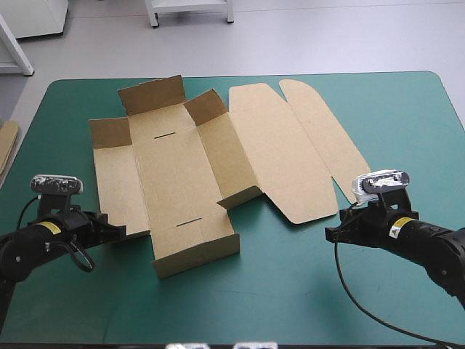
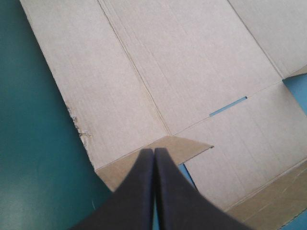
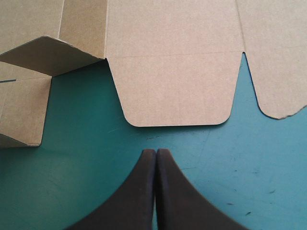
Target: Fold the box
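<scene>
The brown box (image 1: 182,174) lies mostly flat in the middle of the teal-green table, with its far end flaps, a near end wall and one inner flap raised; the lid (image 1: 290,153) lies flat to the right. My left gripper (image 1: 118,232) is shut at the box's near-left corner. In the left wrist view its tips (image 2: 154,150) rest over a small corner flap (image 2: 184,148) of the box (image 2: 192,62). My right gripper (image 1: 331,234) is shut and holds nothing. It hovers well above the cover, its tips (image 3: 156,150) just short of the lid's rounded tuck flap (image 3: 175,88).
An edge of more brown board (image 1: 6,145) shows at the table's left edge. Bare teal-green cover (image 1: 276,291) runs along the near side between the arms. The table's right end (image 1: 429,123) lies beyond the lid.
</scene>
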Motion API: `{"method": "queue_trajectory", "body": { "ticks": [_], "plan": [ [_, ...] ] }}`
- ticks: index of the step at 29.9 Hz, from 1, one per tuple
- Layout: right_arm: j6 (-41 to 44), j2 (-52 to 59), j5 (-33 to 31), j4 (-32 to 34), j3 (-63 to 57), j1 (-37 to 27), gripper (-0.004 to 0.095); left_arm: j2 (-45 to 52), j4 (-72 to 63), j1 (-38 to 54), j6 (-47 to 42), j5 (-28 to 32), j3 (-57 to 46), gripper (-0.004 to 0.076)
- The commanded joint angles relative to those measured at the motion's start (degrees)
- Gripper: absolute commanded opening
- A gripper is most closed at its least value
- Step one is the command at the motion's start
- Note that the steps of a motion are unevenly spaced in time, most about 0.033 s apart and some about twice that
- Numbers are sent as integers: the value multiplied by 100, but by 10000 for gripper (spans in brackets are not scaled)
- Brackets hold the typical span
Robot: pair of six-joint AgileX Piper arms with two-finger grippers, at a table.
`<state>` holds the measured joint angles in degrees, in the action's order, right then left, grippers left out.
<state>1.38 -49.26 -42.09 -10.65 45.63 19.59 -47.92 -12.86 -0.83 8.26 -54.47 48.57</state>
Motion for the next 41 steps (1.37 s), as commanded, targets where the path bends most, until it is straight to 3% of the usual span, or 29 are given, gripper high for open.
{"method": "queue_trajectory", "body": {
  "ticks": [1, 9, 16, 27, 30, 34, 36, 41],
  "plan": [
    [-22, 31, 327, -77, 184, -25, -19, -396, -119, -9, -177, -146, 720, -8],
    [-22, 31, 327, -77, 184, -25, -19, -1255, -455, 180, -105, -279, 1519, 1],
    [-43, 31, 327, -77, 184, -25, -19, -2130, -3242, 1860, 1702, -1192, 1773, 1],
    [-75, 31, 327, -106, 184, -25, -19, -3318, -4173, 3382, 2950, -1850, 1773, 8],
    [-75, 31, 303, -127, 184, -25, -19, -3543, -4134, 3562, 3077, -1881, 1773, 114],
    [-138, 31, 291, -263, 184, -25, -19, -3797, -4034, 3642, 3157, -1935, 1773, 374],
    [-169, 31, 291, -304, 184, -25, -19, -3929, -4104, 3642, 3189, -1997, 1762, 456],
    [-213, 31, 313, -345, 184, -25, -19, -4330, -4129, 3642, 3479, -1987, 1650, 483]
  ]
}}
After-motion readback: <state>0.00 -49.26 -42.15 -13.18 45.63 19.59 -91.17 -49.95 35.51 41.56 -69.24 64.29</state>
